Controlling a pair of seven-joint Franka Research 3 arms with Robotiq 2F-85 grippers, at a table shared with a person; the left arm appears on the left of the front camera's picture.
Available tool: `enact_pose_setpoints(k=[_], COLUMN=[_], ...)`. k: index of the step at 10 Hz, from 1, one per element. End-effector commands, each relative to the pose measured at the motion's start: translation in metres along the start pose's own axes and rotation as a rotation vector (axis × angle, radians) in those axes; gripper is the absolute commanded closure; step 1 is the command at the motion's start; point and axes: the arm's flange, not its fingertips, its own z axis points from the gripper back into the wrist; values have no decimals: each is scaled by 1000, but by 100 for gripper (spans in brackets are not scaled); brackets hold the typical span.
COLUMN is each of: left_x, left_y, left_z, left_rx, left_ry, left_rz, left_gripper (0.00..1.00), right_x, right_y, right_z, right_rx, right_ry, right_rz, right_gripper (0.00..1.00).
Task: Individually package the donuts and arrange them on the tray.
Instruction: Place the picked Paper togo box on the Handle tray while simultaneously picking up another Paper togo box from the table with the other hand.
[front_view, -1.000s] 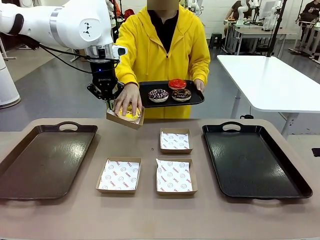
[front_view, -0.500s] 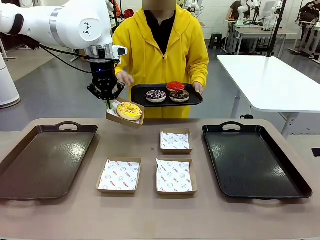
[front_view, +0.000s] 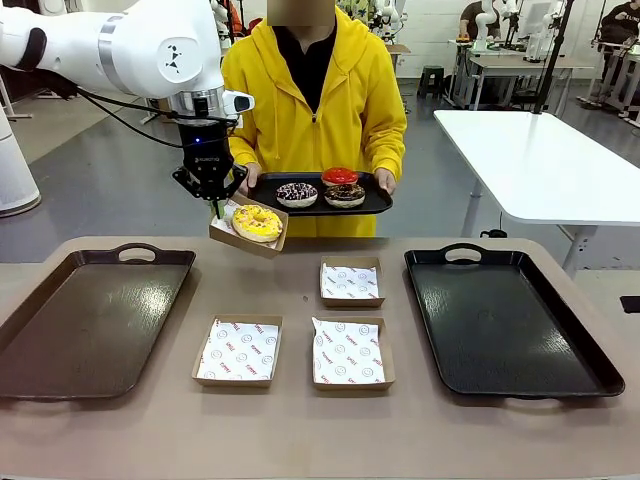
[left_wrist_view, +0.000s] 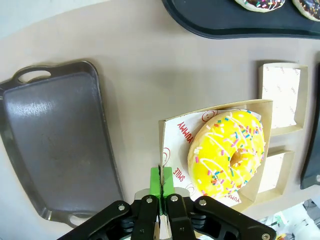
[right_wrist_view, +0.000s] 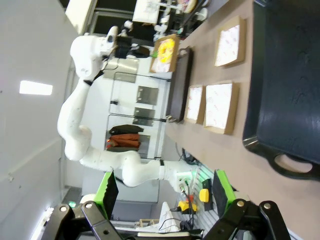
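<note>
My left gripper (front_view: 214, 208) hangs above the table's far edge, shut on the rim of a paper-lined cardboard box (front_view: 228, 232). In that box lies the yellow-iced sprinkled donut (front_view: 257, 222). The left wrist view shows the green pads (left_wrist_view: 155, 180) of the left gripper (left_wrist_view: 161, 184) pinching the box edge (left_wrist_view: 167, 135), with the yellow donut (left_wrist_view: 227, 152) beside them. Across the table the person holds a small black tray (front_view: 372, 204) carrying the sprinkled chocolate donut (front_view: 296, 193), the red donut (front_view: 339, 176) and the dark chocolate donut (front_view: 345, 194). My right gripper (right_wrist_view: 165, 192) is open and holds nothing.
Three empty lined boxes lie mid-table: one at the far middle (front_view: 351, 281), one near left (front_view: 238, 350), one near right (front_view: 347, 352). A brown tray (front_view: 60, 340) lies on the left and a black tray (front_view: 520, 335) on the right. A white table (front_view: 540, 160) stands behind on the right.
The person's hand has let go of the yellow donut in the held box and gone back to the small tray, which has shifted left. My left gripper has stayed put.
</note>
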Motion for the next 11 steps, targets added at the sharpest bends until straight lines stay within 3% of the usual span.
enact_pose_setpoints(k=[1, 7, 11], left_x=[-20, -82, -90], left_y=[38, 159, 205], left_z=[6, 14, 1], left_rx=[-17, -23, -14], left_ry=[-3, 1, -4], left_rz=[-42, -1, 9], left_gripper=[99, 99, 99], right_x=[42, 144, 161], right_y=[15, 80, 81], right_z=[-38, -226, -308], right_rx=[-145, -520, -659], right_ry=[9, 138, 163], right_rz=[-45, 64, 151], right_gripper=[0, 0, 0])
